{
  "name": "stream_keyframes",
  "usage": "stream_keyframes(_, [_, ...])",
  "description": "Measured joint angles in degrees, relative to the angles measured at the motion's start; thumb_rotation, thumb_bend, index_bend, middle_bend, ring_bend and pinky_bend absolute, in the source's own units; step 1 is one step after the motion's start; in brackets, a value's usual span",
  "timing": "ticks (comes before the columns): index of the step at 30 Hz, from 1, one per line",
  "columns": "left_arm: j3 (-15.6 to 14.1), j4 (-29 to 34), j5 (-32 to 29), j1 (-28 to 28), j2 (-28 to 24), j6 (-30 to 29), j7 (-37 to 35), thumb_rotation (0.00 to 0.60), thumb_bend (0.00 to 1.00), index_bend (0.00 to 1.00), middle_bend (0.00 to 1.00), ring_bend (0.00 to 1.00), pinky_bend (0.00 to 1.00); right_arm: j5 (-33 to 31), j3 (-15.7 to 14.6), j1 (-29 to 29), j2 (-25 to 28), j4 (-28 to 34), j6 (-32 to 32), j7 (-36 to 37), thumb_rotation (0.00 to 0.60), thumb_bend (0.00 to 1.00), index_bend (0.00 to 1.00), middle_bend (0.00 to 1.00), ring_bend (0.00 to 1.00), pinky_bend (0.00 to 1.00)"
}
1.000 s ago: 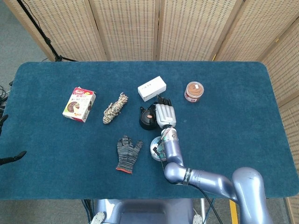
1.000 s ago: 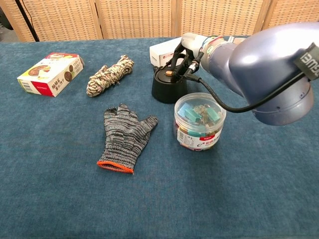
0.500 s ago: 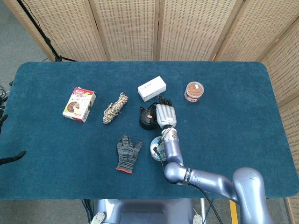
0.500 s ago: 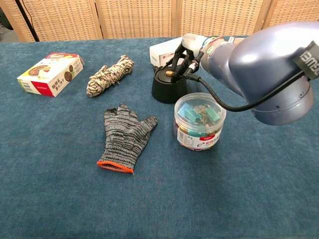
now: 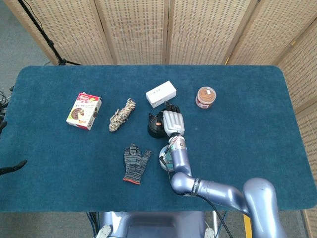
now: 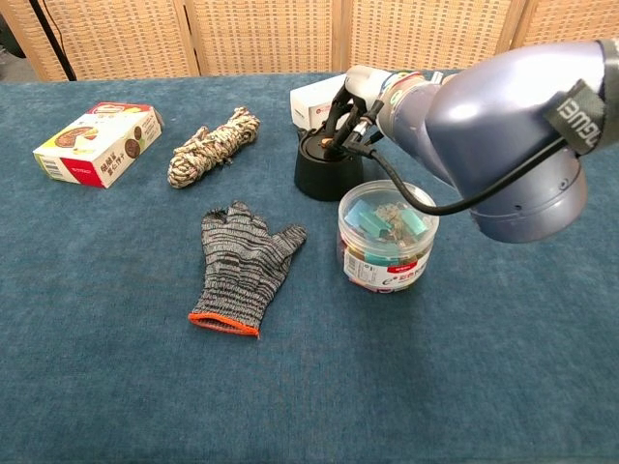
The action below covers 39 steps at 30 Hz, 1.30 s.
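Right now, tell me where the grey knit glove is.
The grey knit glove lies flat near the table's middle in the chest view, left of the clear tub of clips and in front of the rope bundle.

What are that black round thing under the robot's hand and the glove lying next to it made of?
The black round container looks like matte hard plastic: smooth, even, with little shine. The right hand has its fingers down on its top. The glove looks like knitted yarn, grey and black flecked, with a ribbed weave and an orange hem; it lies limp and flat on the blue cloth-covered table.
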State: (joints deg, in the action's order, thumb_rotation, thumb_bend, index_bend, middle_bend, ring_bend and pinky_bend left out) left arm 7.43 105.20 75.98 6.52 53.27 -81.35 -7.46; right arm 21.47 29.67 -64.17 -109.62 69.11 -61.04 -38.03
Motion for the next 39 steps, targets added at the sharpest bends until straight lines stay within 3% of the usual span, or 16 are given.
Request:
stream_keyframes(10, [0.1, -0.1, -0.2, 0.0, -0.1, 0.1, -0.1, 0.600, 0.00, 0.00, 0.00, 0.00, 0.00, -0.1, 0.2, -0.5, -1.0, -2.2, 0.3, -0.2, 0.600, 0.44, 0.58, 0.00, 0.00, 0.00])
stream_keyframes(22, [0.0, 0.0, -0.2, 0.1, -0.2, 0.2, -0.2, 0.600, 0.00, 0.00, 0.00, 0.00, 0.00, 1.9, 0.3, -0.2, -0.9, -1.5, -0.2, 0.5, 0.600, 0.45, 0.61, 0.00, 0.00, 0.00])
stream_keyframes(39, [-0.4, 0.0, 0.9, -0.1, -0.6, 0.3, -1.1, 0.600, 0.00, 0.00, 0.00, 0.00, 0.00, 7.4, 1.7, 2.3, 6.2, 14.0, -6.4, 1.5, 0.600, 0.45, 0.62, 0.00, 0.00, 0.00])
